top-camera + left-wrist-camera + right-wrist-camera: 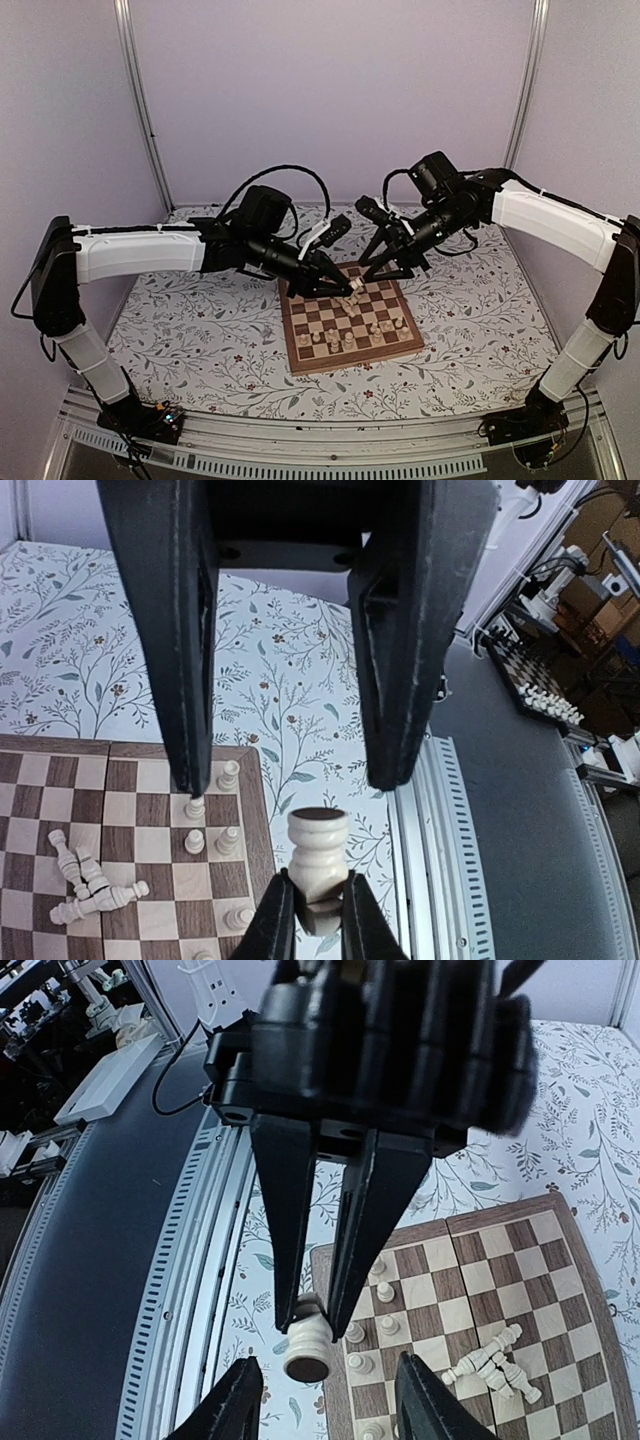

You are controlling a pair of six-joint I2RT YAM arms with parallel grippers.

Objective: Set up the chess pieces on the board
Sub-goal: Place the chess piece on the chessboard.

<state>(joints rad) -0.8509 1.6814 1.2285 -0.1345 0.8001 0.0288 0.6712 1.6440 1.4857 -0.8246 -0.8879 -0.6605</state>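
Floral-print tablecloth (200,330) under a square wooden board (392,300), dark-brown and tan checks, brown border; your left gripper (318,892) is clamped on one pale turned chess piece (318,852), ringed stem, dark disc at one end, held by the board's edge; your right gripper (328,1365) has its jaws apart around it, not touching; other pieces (195,840) stand or lie toppled on the squares.

A robotics lab test cell: pale panel walls (330,90) on aluminium posts (140,100) box in a cloth-covered counter (200,330) edged by a slotted metal rail (440,820). Up-right of the left claw (318,885) stand cluttered benches (560,610) with cables and another chess set (540,690). Up-left of the right claw (330,1365) sit white equipment boxes (105,1075).
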